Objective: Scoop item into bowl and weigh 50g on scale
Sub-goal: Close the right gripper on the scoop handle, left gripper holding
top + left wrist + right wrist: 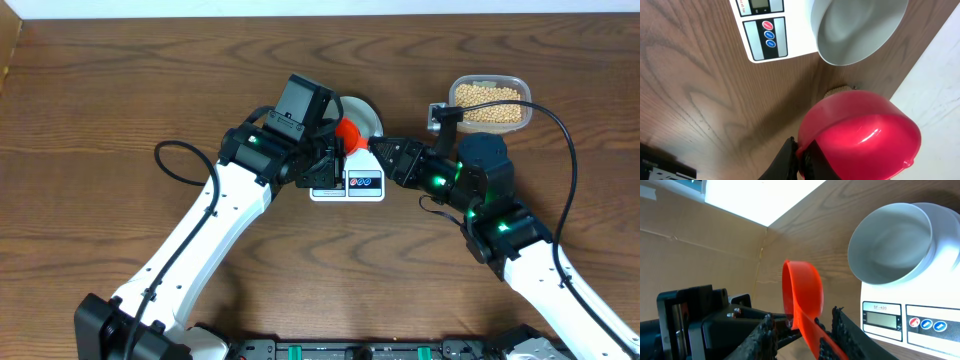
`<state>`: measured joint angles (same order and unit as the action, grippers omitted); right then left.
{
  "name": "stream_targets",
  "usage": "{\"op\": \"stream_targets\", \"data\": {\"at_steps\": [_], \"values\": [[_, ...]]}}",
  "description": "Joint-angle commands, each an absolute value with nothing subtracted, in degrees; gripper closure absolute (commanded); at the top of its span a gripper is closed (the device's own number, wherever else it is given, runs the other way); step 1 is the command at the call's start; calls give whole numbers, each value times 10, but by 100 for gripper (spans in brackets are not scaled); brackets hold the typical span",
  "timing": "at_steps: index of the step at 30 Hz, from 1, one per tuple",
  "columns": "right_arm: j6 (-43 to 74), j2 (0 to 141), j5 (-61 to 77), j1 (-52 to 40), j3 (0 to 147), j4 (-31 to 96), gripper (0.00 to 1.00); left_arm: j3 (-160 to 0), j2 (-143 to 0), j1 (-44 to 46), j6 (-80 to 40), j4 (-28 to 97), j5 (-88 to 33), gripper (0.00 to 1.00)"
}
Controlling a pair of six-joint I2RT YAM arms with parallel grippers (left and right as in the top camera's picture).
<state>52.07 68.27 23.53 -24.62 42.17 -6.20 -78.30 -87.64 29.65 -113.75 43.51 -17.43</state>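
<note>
Where the two arms meet over the middle of the table (100, 100), the left gripper (799, 154) is clamped tight on the red scoop (860, 135), its fingers (785, 160) pinching the rim of the cup. The right gripper (804, 330) faces it from the other side with its jaws partly apart, one finger on either side of the scoop's flat handle and a sliver of daylight showing on both sides, so it has no hold on anything. Between them the scoop hangs clear of the tabletop, cup tilted on its side, close by the bowl (890, 240). That bowl sits upright on the far end of the scale (795, 27), whose display and round buttons face the near edge; the scale lies flat a little beyond the table's centre, toward the far edge. Well apart to the right, close to the far edge, a clear plastic tub (527, 108) holds the beans (488, 103), heaped in a tan layer. A black cable (172, 165) loops off the left arm onto the wood on the left side.
</note>
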Motion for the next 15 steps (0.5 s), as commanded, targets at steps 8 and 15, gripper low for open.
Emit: {"op": "stream_targets", "data": {"at_steps": [8,15], "values": [[518,686,241,-249,430,-63,66,-791,-869,300,-1130,436,-175,93],[511,686,244,-248,430,-62,32,-791,-869,299,-1133,427,-176,93]]}}
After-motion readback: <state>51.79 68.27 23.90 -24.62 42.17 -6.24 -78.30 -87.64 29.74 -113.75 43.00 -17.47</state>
